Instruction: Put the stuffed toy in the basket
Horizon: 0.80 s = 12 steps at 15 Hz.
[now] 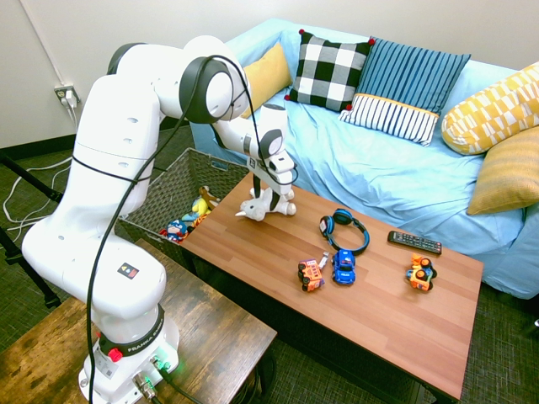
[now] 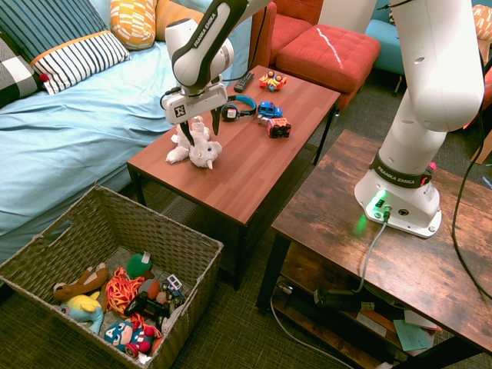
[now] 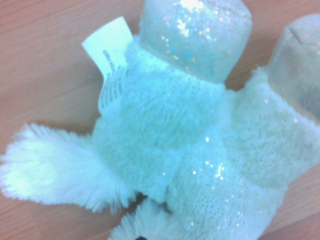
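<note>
Bright, even room light; exterior views sharp, wrist view soft and bluish.

The toy (image 1: 268, 204) lies on the table (image 1: 370, 320) near the end closest to the basket (image 2: 54, 250), with the gripper (image 1: 271, 195) directly above it, fingers apart on either side. The basket stands on the floor off that end of the table, beside the sofa (image 1: 396, 168), and holds a heap of small toys (image 2: 127, 304). Farther along the table, the headphones (image 1: 344, 229) lie near the middle, with two toy cars (image 1: 328, 269) just beside them toward the front edge. A remote (image 1: 414, 242) lies near the sofa-side edge, a third toy car (image 1: 420, 273) close by it. Cushions (image 1: 379, 80) rest along the sofa's back.
</note>
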Tool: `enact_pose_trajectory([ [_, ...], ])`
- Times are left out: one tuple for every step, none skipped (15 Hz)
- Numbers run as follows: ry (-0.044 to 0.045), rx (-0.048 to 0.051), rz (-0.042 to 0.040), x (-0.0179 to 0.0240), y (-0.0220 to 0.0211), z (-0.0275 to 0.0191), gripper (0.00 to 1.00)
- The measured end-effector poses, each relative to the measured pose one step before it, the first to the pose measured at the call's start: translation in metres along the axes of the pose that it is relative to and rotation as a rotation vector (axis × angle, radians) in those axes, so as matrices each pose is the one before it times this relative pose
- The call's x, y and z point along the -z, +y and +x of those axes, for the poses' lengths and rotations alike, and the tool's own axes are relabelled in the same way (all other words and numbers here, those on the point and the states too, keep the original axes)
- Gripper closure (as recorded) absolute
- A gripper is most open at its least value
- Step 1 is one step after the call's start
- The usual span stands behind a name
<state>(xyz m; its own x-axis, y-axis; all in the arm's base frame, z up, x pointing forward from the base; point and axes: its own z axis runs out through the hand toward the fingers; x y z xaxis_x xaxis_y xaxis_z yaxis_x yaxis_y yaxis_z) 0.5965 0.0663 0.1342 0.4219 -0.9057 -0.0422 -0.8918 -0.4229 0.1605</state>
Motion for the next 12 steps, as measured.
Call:
enact_pose_trajectory([
  [-0.00194,-0.00109,-0.00715,-0.00712,-0.00174,0.00080,0.00],
  [-0.00027,0.00087,-0.00423,-0.00489,-0.00232,0.00001,0.00],
  [0.00037,0.00177,-0.00245,-0.00331,-0.00319,-0.00049,1.00],
  [0.00121,0.00174,0.00093,-0.00151,-0.00338,-0.00051,1.00],
  [-0.00085,0.00062,-0.00026,-0.00103,-0.00222,-0.00069,1.00],
  [-0.00256,-0.00057,-0.00297,-0.00136,-0.00089,-0.00069,1.00],
  [-0.00285,-0.00141,-0.00368,-0.00171,0.00010,-0.00027,1.00],
  [-0.00379,-0.00249,-0.00366,-0.00179,0.00055,0.00030,1.00],
  [-0.00462,-0.00250,-0.00271,-0.00144,0.00033,0.00029,1.00],
  [-0.00238,0.00020,-0.00225,-0.00092,0.00017,0.00004,1.00],
  [-0.00141,0.00271,-0.00255,-0.00062,0.00003,-0.00015,1.00],
  [-0.00353,0.00304,-0.00496,-0.00049,0.00002,-0.00050,1.00],
])
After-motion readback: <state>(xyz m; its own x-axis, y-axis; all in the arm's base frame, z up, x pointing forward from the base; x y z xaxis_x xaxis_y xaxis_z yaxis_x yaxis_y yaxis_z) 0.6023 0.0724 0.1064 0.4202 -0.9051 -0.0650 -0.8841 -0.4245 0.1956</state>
